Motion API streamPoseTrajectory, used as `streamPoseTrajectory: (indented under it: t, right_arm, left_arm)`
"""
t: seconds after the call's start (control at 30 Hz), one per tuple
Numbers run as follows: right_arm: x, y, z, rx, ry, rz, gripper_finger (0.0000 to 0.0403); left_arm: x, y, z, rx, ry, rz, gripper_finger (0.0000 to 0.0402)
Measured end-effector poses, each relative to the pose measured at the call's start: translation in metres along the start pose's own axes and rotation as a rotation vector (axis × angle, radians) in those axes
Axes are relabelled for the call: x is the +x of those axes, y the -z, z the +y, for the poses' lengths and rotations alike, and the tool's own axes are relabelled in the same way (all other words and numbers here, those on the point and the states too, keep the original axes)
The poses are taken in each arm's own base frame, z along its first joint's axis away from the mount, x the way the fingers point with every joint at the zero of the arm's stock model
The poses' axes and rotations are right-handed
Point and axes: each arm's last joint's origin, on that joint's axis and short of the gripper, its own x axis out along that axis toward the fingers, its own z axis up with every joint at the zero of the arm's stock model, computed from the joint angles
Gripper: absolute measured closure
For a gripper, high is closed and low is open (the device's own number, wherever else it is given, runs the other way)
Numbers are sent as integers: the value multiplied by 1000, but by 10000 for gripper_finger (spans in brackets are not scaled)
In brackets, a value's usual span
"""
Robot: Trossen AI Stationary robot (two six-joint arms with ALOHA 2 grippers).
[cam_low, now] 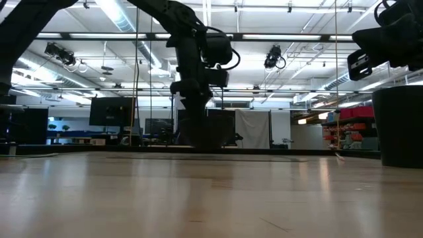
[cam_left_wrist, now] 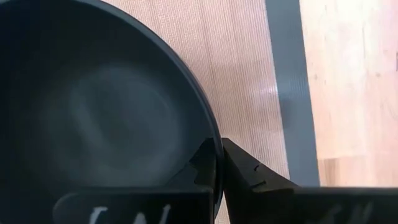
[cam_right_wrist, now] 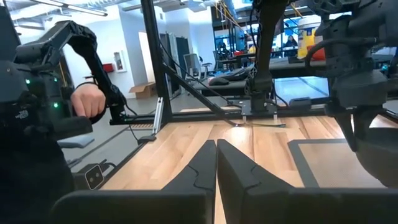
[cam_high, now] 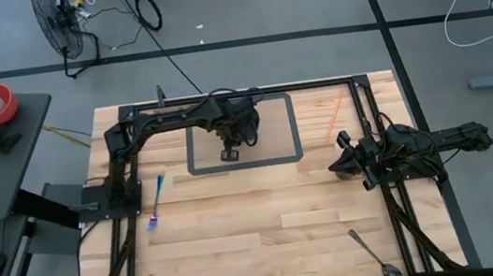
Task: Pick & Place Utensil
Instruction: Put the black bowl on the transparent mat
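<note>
From above, the wooden table (cam_high: pixel 267 230) fills the middle of the frame, with a grey taped rectangle (cam_high: pixel 291 128) marked near its upper centre. The left arm reaches in from the left edge, and the left gripper (cam_high: pixel 229 151) sits inside that rectangle, just above its lower tape line. A dark round container is barely separable from the arm here. The right arm rests at the right edge of the table, the right gripper (cam_high: pixel 342 160) pointing toward the centre. A metal spoon (cam_high: pixel 372 253) lies at the lower right of the table, well apart from both grippers. A blue-handled utensil (cam_high: pixel 156 206) lies at the left, just right of the left arm's base. A fan (cam_high: pixel 59 29) stands on the floor at upper left.

In the low view, the left arm comes down at upper centre to a dark upright shape on the far table. A black cylinder (cam_low: pixel 398 125) stands at the right edge.

The left wrist view shows the black container (cam_left_wrist: pixel 93 118) filling the left of the frame, its rim pinched between the closed fingers (cam_left_wrist: pixel 249 180) at the bottom centre. Grey tape runs down the right side.

In the right wrist view, the right fingers (cam_right_wrist: pixel 196 171) press together on nothing at bottom centre. A person's hand (cam_right_wrist: pixel 87 102) shows at the left, beyond the table.
</note>
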Motion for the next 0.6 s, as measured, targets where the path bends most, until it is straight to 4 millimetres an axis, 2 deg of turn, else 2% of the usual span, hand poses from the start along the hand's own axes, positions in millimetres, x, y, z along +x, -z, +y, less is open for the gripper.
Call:
streamPoseTrajectory:
  t: [0.27, 0.47, 0.6]
  right_arm:
    - [0, 0, 0, 0, 0, 0, 386]
    - [0, 0, 0, 0, 0, 0, 386]
    - [0, 0, 0, 0, 0, 0, 386]
  left_arm:
    - [0, 2, 1, -21, -33, 41, 379]
    - [13, 1, -1, -16, -12, 56, 391]
    - [13, -1, -6, -2, -5, 58, 377]
